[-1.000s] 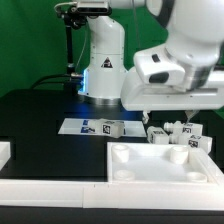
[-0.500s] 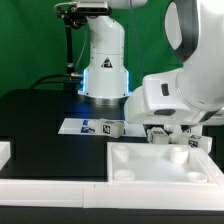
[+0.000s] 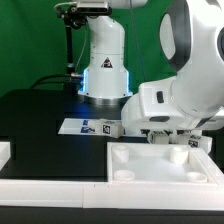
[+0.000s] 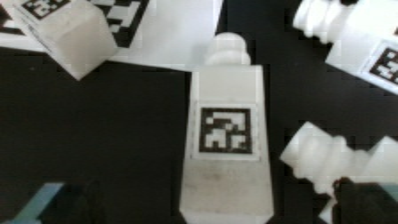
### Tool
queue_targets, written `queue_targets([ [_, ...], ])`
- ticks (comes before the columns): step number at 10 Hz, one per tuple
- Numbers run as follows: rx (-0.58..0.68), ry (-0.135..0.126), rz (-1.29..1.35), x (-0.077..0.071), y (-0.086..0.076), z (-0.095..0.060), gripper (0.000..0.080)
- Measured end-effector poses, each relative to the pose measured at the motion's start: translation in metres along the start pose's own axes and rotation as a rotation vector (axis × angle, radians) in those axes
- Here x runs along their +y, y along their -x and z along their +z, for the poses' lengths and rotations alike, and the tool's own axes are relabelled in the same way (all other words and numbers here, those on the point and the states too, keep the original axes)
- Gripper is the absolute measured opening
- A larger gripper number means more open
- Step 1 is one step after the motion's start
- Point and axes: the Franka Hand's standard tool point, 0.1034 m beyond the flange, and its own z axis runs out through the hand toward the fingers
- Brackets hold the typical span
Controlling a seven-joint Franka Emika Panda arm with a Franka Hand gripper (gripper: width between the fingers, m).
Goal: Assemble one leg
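Observation:
In the wrist view a white leg (image 4: 228, 120) with a square tag lies on the black table, lengthwise between my fingers. My gripper (image 4: 205, 205) is open, with one dark fingertip (image 4: 50, 203) on each side of the leg and a gap between each and the leg. In the exterior view the hand (image 3: 170, 128) sits low over the cluster of legs (image 3: 196, 141) behind the large white tray (image 3: 160, 172). The fingers and the leg between them show there just below the hand.
Two more legs (image 4: 334, 160) (image 4: 356, 35) lie close beside the centred one. A tagged white block (image 4: 80, 45) stands on the marker board (image 4: 175, 30), also seen in the exterior view (image 3: 72, 126). The robot base (image 3: 105, 70) stands behind.
The arm has come down and shifted toward the exterior view's left, so the hand now sits low over the legs and covers several of them.

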Motion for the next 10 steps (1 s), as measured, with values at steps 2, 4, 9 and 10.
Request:
queue_targets([
  [2,0.015,0.000,-0.002,-0.001,-0.002,-0.001,0.0649],
  [4,0.012,-0.001,-0.001,0.000,-0.003,0.001,0.0649],
  [9,-0.018,0.000,0.007,0.002,-0.007,0.020,0.0649],
  [10,-0.017,0.000,0.006,0.002,-0.007,0.020,0.0526],
])
